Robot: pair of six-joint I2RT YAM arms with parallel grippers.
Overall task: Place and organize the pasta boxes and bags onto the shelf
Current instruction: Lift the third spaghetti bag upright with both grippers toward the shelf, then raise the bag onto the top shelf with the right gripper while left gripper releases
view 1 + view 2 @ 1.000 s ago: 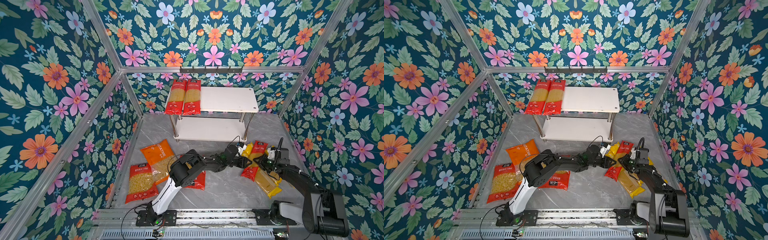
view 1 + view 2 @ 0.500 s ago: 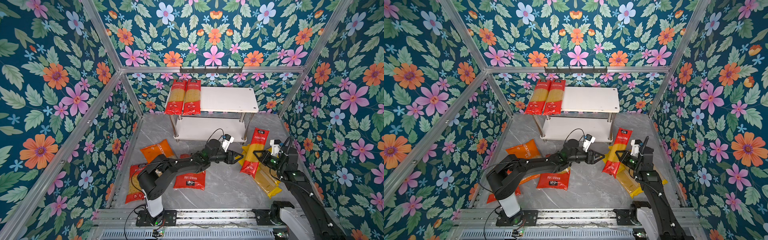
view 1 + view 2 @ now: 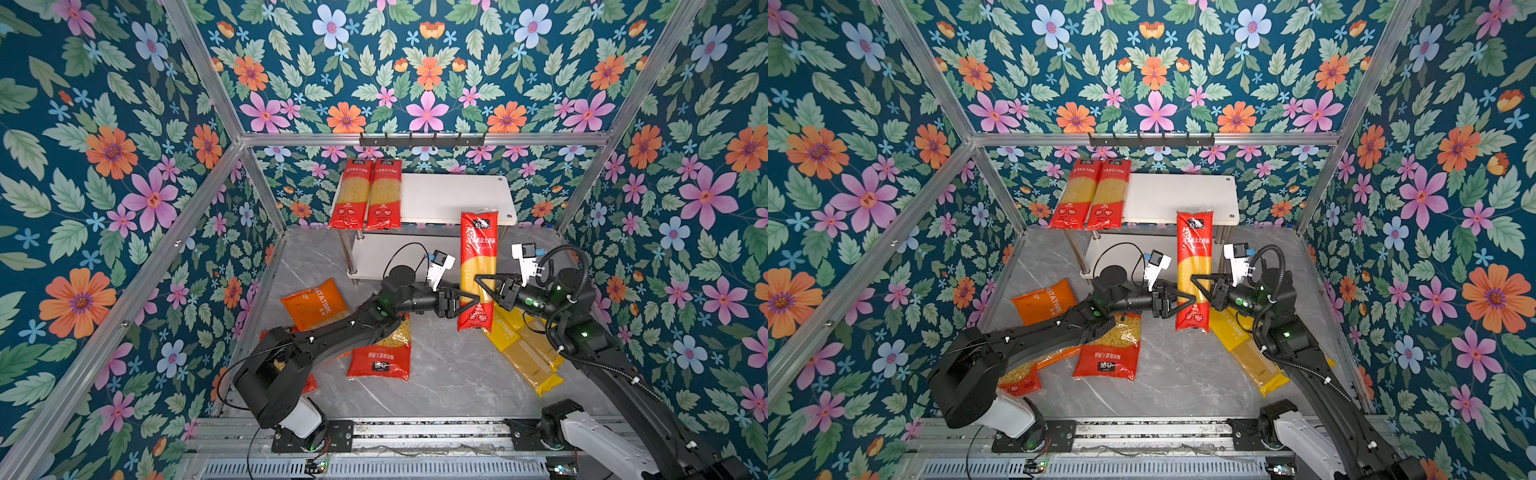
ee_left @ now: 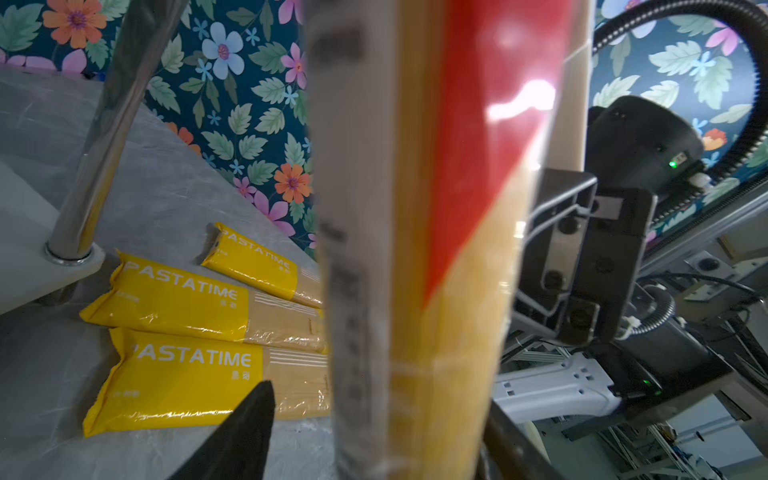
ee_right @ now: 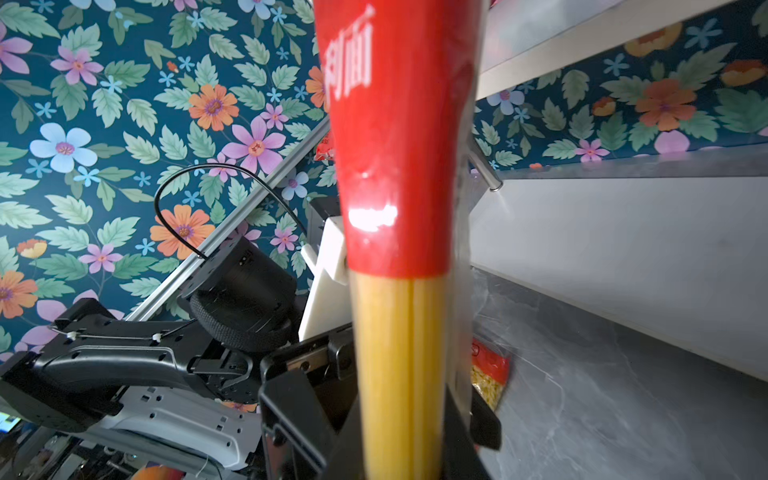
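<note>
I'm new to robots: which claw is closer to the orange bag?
Left. The left gripper sits between the orange bag and the raised red spaghetti pack; the right gripper grips that pack from the far side.

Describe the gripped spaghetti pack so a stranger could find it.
Find the white shelf at the back; near its right end, the right gripper holds a long red spaghetti pack roughly upright. The other two red packs lie flat atop the shelf.
</note>
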